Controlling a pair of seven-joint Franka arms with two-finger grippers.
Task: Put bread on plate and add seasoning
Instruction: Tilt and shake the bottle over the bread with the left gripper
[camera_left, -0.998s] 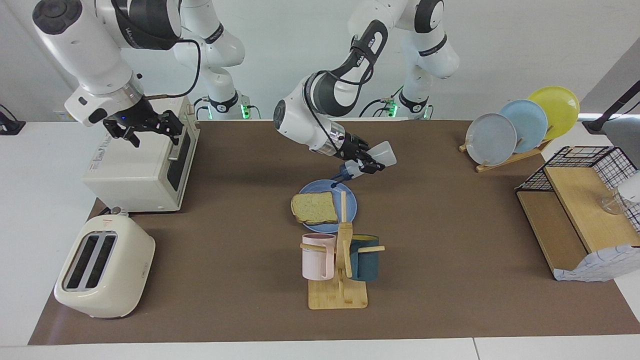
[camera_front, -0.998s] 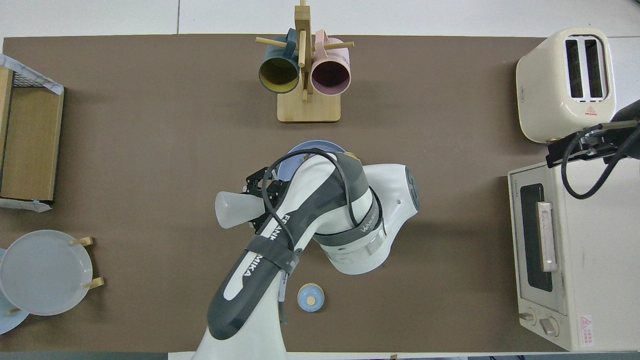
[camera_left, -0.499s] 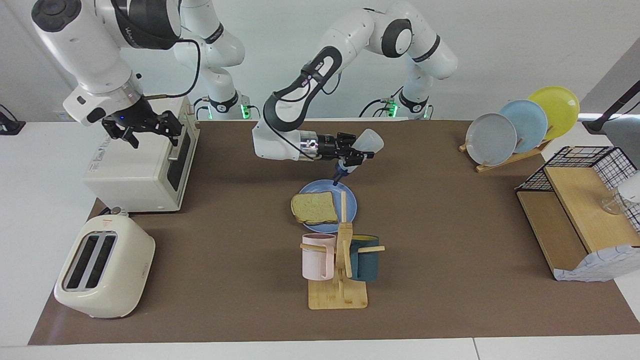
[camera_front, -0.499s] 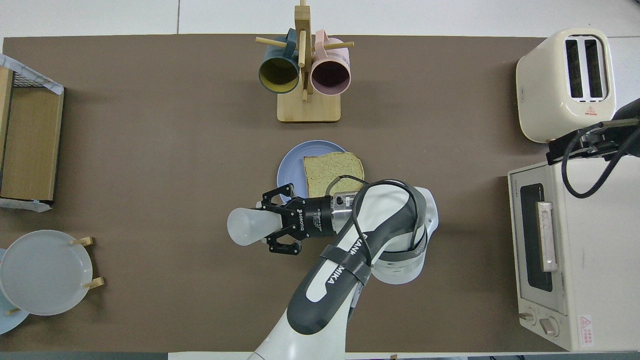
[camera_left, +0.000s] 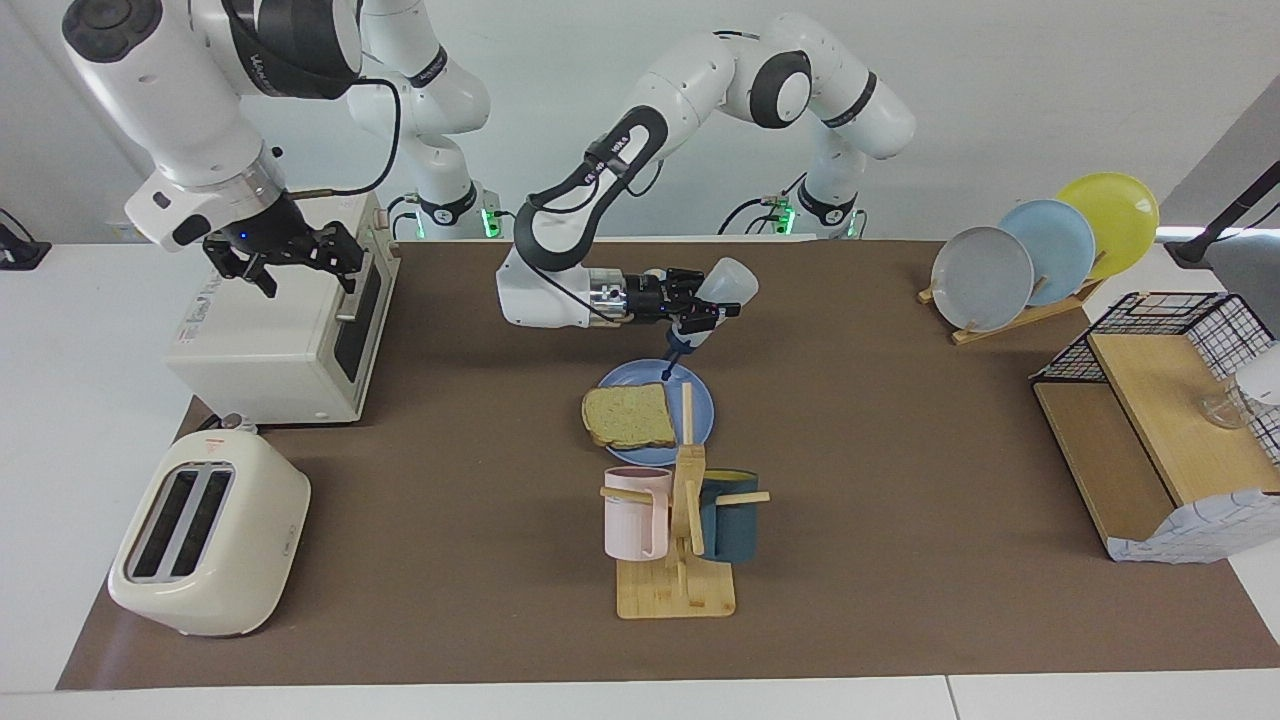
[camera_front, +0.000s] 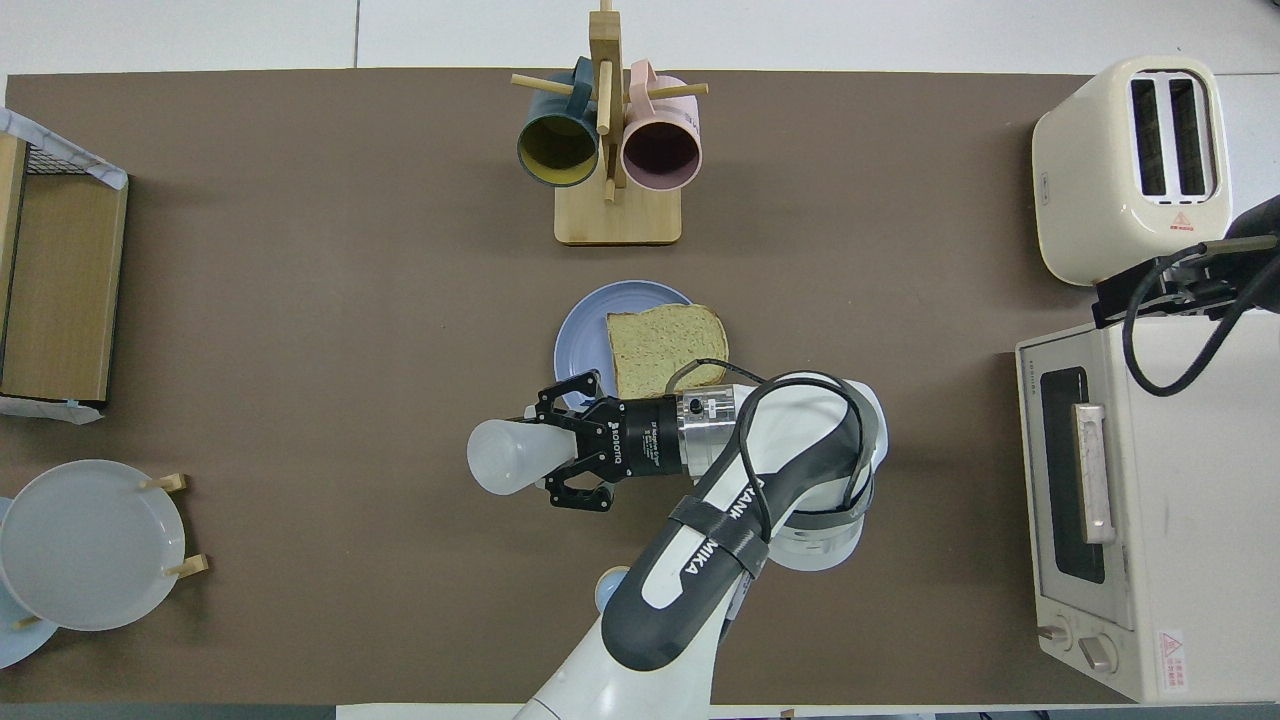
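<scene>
The bread (camera_left: 628, 415) (camera_front: 665, 348) lies on the blue plate (camera_left: 702, 398) (camera_front: 578, 335) at mid-table, overhanging the rim toward the right arm's end. My left gripper (camera_left: 705, 305) (camera_front: 556, 452) is shut on the seasoning (camera_left: 728, 280) (camera_front: 508, 457), a translucent bottle. It is tipped over, with its dark cap (camera_left: 681, 350) pointing down above the plate's rim on the robots' side. My right gripper (camera_left: 312, 278) (camera_front: 1140, 295) waits open and holds nothing above the toaster oven (camera_left: 270, 340).
A mug rack (camera_left: 678, 560) with a pink and a dark mug stands just past the plate. A cream toaster (camera_left: 205, 530) sits beside the oven. A plate rack (camera_left: 1040, 250) and a wood-and-wire shelf (camera_left: 1150, 420) fill the left arm's end. A small bell (camera_front: 604, 585) peeks from under my left arm.
My left arm has swung its elbow up and turned the wrist level. The bottle has tipped steeper, cap down, and shifted slightly toward the right arm's end. The right arm has not moved.
</scene>
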